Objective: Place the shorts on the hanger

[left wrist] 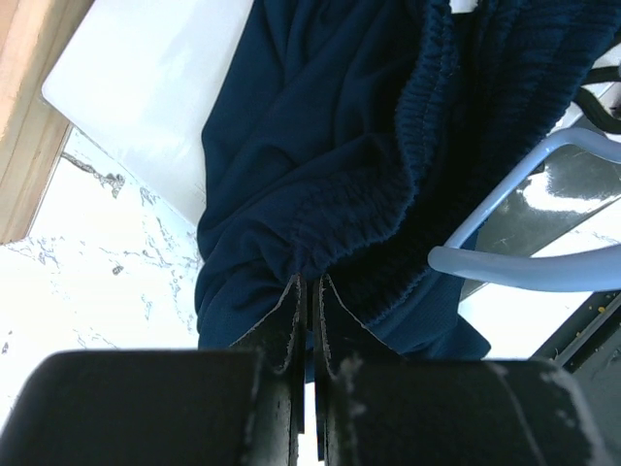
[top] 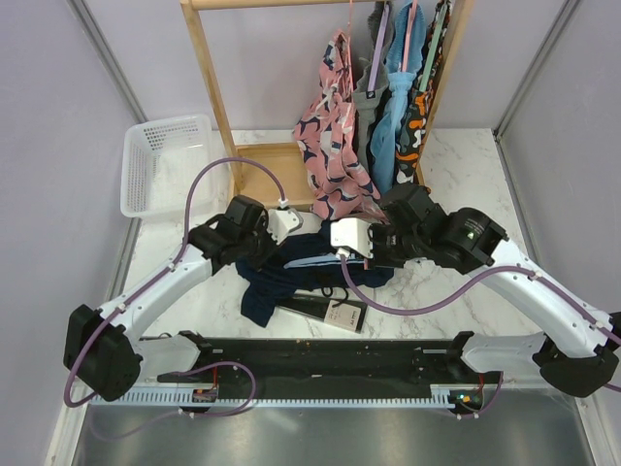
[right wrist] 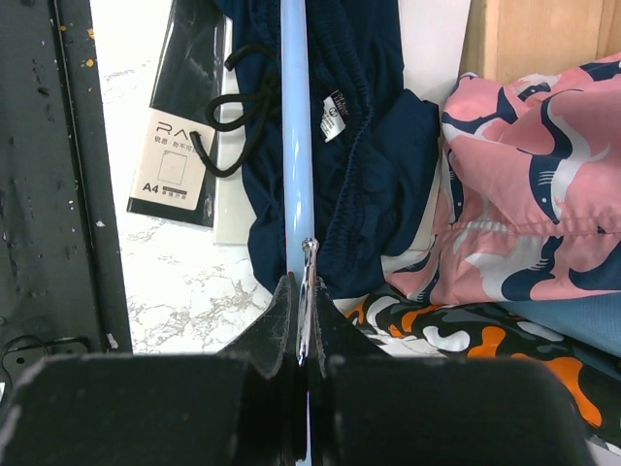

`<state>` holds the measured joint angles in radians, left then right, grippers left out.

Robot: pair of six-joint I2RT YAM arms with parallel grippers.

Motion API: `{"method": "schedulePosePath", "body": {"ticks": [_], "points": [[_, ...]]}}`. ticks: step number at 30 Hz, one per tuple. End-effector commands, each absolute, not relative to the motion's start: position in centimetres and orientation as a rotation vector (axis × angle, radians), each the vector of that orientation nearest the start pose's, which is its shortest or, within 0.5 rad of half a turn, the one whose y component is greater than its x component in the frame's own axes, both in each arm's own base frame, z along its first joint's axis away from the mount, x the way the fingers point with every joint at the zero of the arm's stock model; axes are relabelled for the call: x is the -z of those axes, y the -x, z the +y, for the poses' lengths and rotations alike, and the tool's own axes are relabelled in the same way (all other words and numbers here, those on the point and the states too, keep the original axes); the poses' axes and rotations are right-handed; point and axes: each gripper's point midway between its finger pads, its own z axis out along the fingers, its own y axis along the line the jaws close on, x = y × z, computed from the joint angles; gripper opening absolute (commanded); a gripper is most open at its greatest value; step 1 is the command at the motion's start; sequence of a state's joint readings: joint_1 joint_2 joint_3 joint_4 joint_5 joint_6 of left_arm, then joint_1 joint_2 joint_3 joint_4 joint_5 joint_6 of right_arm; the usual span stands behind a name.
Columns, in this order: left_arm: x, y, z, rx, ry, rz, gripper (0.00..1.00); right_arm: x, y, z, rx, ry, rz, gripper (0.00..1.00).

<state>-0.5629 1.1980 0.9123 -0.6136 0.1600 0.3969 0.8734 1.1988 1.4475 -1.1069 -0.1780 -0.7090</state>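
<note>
The shorts (left wrist: 320, 146), heaped on the marble bench (top: 461, 165), are pinched at a fold by the left hand (left wrist: 307, 291). The hanger (right wrist: 294, 116), laid across them, is clamped, seemingly at its neck, by the right hand (right wrist: 303, 301).

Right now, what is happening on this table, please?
The left claw is shut on a fold of the navy shorts. The right claw is shut on the metal hook of the light-blue hanger. The shorts lie bunched on the marble table and are not yet hung on the hanger.
</note>
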Motion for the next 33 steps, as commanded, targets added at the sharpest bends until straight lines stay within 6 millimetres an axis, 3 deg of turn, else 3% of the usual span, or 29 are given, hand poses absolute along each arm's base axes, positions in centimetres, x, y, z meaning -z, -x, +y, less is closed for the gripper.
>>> {"method": "schedulePosePath", "body": {"ticks": [1, 7, 13, 17, 22, 30, 33], "points": [[-15.1, -25.1, -18.0, 0.313, -1.167, 2.134, 0.02, -28.2, -18.7, 22.6, -0.269, 1.742, 1.607, 0.0], [-17.5, -24.4, -18.9, 0.379, -1.148, 2.116, 0.02, -27.6, -19.9, 23.3, -0.238, 1.739, 1.617, 0.0], [-19.6, -23.8, -19.3, 0.398, -1.139, 2.107, 0.02, -28.9, -21.2, 25.7, -0.271, 1.636, 1.598, 0.0], [-20.8, -23.8, -19.4, 0.407, -1.12, 2.127, 0.02, -30.1, -20.8, 27.9, -0.357, 1.578, 1.561, 0.0], [-22.6, -23.5, -19.8, 0.44, -1.076, 2.146, 0.02, -28.6, -20.1, 29.4, -0.4, 1.587, 1.553, 0.0], [-23.7, -22.9, -20.4, 0.465, -1.079, 2.148, 0.02, -29.1, -21.1, 32.2, -0.407, 1.551, 1.53, 0.0], [-23.6, -23.0, -20.0, 0.437, -1.049, 2.177, 0.02, -29.7, -22.3, 31.2, -0.325, 1.496, 1.567, 0.0]]}}
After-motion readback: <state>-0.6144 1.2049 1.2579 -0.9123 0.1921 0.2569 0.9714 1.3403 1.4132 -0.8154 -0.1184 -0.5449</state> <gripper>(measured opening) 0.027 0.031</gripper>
